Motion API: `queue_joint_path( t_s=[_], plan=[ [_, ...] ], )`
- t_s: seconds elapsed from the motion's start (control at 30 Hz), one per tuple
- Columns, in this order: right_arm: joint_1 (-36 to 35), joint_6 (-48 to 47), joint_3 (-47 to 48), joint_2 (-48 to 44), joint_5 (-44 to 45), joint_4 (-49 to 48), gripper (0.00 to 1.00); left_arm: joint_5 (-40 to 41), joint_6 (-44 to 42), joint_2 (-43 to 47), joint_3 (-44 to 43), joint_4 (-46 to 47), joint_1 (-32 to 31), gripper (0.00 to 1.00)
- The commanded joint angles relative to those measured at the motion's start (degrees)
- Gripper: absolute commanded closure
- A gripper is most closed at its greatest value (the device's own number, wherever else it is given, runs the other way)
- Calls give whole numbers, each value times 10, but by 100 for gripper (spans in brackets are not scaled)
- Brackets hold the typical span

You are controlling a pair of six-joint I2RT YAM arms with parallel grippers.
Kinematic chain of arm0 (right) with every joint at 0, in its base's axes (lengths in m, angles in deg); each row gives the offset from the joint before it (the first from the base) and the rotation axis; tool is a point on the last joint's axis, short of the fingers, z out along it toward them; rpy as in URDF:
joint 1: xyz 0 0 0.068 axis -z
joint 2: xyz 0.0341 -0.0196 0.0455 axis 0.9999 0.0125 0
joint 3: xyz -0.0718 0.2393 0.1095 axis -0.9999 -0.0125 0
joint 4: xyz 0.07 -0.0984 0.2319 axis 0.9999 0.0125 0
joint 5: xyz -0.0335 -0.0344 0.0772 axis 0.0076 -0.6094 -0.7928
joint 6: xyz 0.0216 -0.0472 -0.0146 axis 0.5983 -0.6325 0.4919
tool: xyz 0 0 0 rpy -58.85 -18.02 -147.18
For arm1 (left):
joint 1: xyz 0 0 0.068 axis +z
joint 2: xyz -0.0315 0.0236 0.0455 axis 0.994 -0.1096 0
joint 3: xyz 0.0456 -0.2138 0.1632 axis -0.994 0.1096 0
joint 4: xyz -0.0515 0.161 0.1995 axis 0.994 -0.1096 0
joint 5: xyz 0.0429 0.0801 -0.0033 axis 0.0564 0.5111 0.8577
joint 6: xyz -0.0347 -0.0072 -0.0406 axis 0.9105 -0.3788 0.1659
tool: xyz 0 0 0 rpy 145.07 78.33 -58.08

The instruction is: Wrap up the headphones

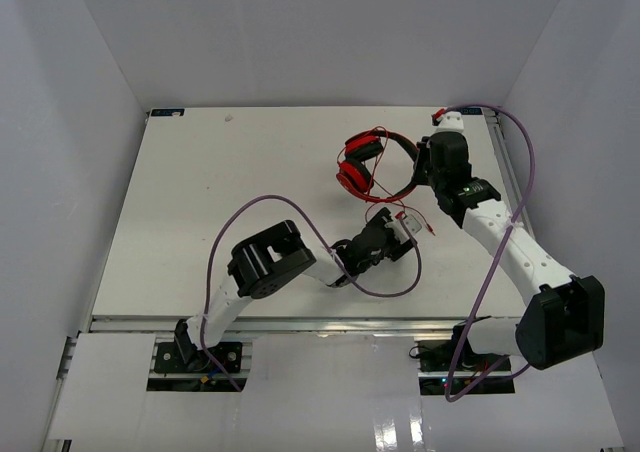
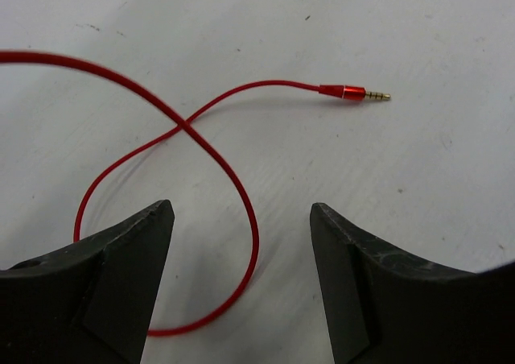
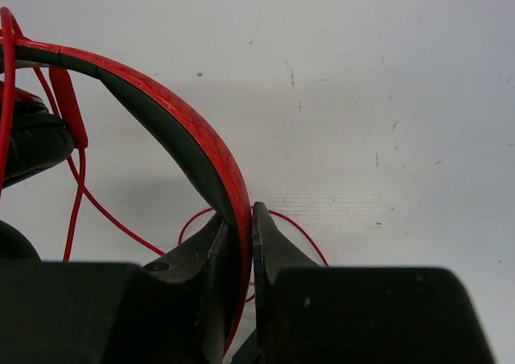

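Note:
The red headphones [image 1: 372, 164] are at the table's back right, earcups to the left. My right gripper [image 1: 420, 172] is shut on the black-and-red headband [image 3: 193, 142], which runs between its jaws; the gripper also shows in the right wrist view [image 3: 240, 219]. The thin red cord [image 2: 205, 150] loops on the table and ends in a plug [image 2: 354, 93]. My left gripper [image 2: 241, 219] is open just above the table, with a loop of cord lying between its fingers, not gripped. It sits near the table's middle in the top view [image 1: 405, 224].
Thick purple robot cables [image 1: 300, 222] arc over the table by the left arm and along the right edge [image 1: 520, 162]. The white table [image 1: 220, 182] has walls on three sides and a metal rail along its near edge.

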Motion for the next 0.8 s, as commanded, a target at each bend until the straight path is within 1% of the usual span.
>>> queue_joint_path(
  t_s=[0.0,0.1,0.17,0.2,0.3,0.33,0.43,0.47,0.57,0.77],
  plan=[
    [-1,24,27,-35,-11,-31,92,32,-8,-18,-45,-51,-2,28],
    [0,24,23,-37,-15,-32,92,31,-7,-23,-55,-58,-2,46],
    [-1,22,20,-38,-13,-33,92,22,-2,-19,-52,-61,-2,64],
    [0,21,20,-38,-10,-33,92,12,3,-14,-48,-64,-2,71],
    [0,18,15,-40,-4,-36,92,-13,13,1,-25,-64,-2,94],
    [-1,18,13,-40,-2,-38,92,-16,19,11,-19,-62,-2,100],
    [0,15,10,-36,9,-42,92,-63,35,55,29,-43,-6,100],
    [-1,13,9,-36,13,-43,92,-66,37,69,44,-42,-8,100],
    [1,4,10,-29,25,-49,92,-92,46,153,124,-33,-22,100],
    [12,-10,9,-16,36,-67,92,-137,74,293,245,-85,-41,100]
  ],
)
